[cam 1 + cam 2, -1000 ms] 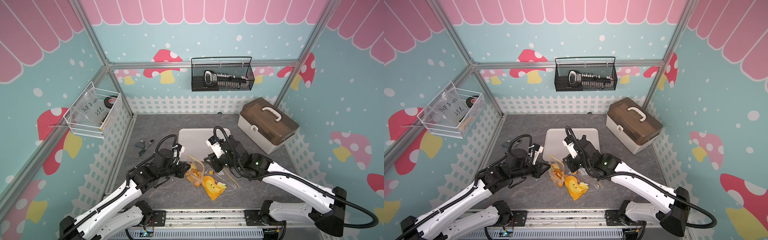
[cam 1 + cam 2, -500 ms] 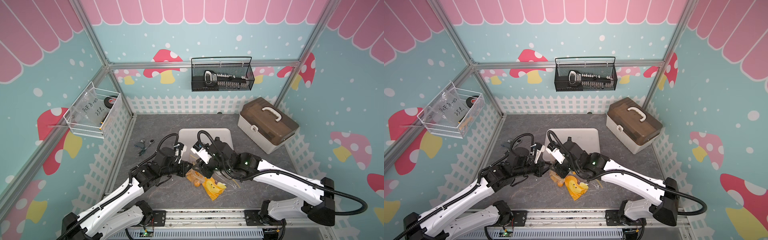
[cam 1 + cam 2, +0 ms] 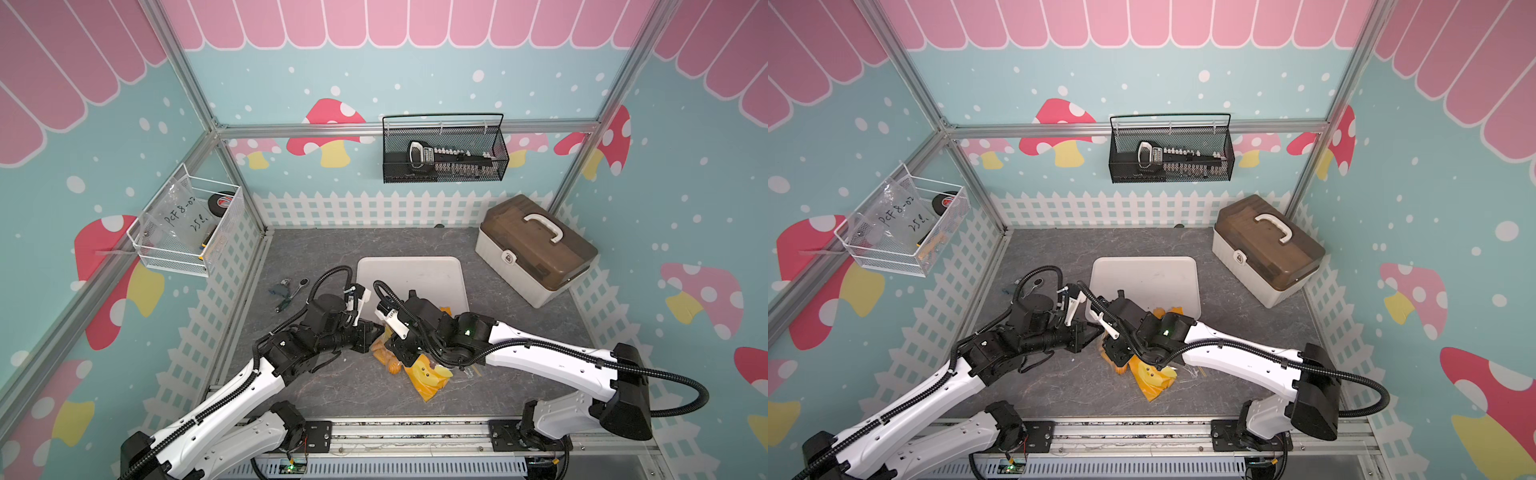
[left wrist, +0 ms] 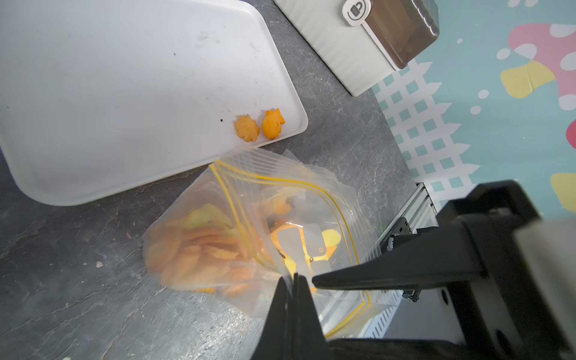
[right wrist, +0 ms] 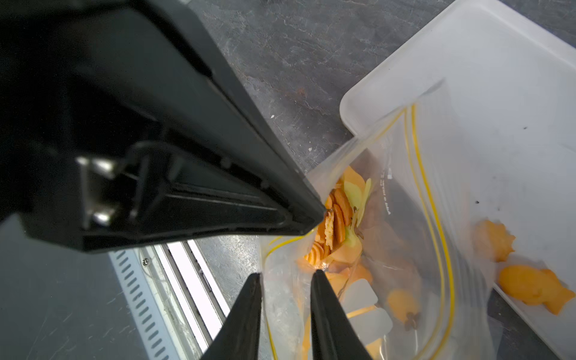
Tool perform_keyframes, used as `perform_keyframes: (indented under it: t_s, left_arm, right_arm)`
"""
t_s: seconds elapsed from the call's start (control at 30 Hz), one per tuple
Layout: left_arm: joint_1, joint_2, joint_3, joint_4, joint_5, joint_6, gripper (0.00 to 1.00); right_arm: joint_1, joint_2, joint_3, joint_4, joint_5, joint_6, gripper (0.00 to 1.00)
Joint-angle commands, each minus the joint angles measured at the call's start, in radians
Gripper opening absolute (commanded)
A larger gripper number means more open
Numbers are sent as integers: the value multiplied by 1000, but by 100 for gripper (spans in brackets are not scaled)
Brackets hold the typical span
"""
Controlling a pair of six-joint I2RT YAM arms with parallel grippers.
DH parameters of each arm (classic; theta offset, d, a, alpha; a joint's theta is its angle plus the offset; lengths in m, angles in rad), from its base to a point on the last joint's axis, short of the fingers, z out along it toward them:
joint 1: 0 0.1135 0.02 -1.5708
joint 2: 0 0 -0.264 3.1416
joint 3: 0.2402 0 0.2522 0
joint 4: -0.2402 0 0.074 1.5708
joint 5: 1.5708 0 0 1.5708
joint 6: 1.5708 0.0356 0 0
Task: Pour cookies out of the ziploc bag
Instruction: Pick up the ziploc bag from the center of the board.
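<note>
Swinging over from the right, the right gripper [image 5: 285,274] now straddles the open lip of the ziploc bag [image 4: 237,215], jaws slightly apart. The left gripper [image 4: 290,276] pinches that lip tight. Most cookies [image 4: 199,252] sit inside the bag on the grey table [image 4: 62,265], just beside the white tray [image 4: 124,93]. Two loose cookies [image 4: 247,127] lie in the tray's corner.

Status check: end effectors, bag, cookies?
Left end effector shut on ziploc bag film. Right end effector open, straddling bag rim. Most cookies inside bag; two on white tray. Nothing between bag and tray.
</note>
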Motion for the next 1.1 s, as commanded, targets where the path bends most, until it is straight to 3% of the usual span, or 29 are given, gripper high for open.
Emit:
perform_keyframes:
  t_s: [0.0,0.13,0.2,0.37,0.6,0.77,1.07]
  left_arm:
    - [6,-5,14,30,15,-9,0]
    - [8,0,11,35,13,-9,0]
    - [11,-4,7,33,-2,-9,2]
    - [85,-34,-31,-15,-122,-22,32]
    - [294,-217,-188,59,-114,-76,63]
    - [368,-288,-227,72,-106,-86,65]
    - [418,-237,-284,178,-63,-98,63]
  right_arm:
    - [10,-14,-10,23,-3,13,21]
    - [11,-1,-7,30,14,12,0]
    - [9,-3,-5,38,29,8,0]
    - [-36,-5,27,62,17,-13,0]
    - [-122,68,153,97,-82,-37,0]
    - [-153,170,328,100,-124,-50,0]
    - [-258,343,522,185,-205,-56,0]
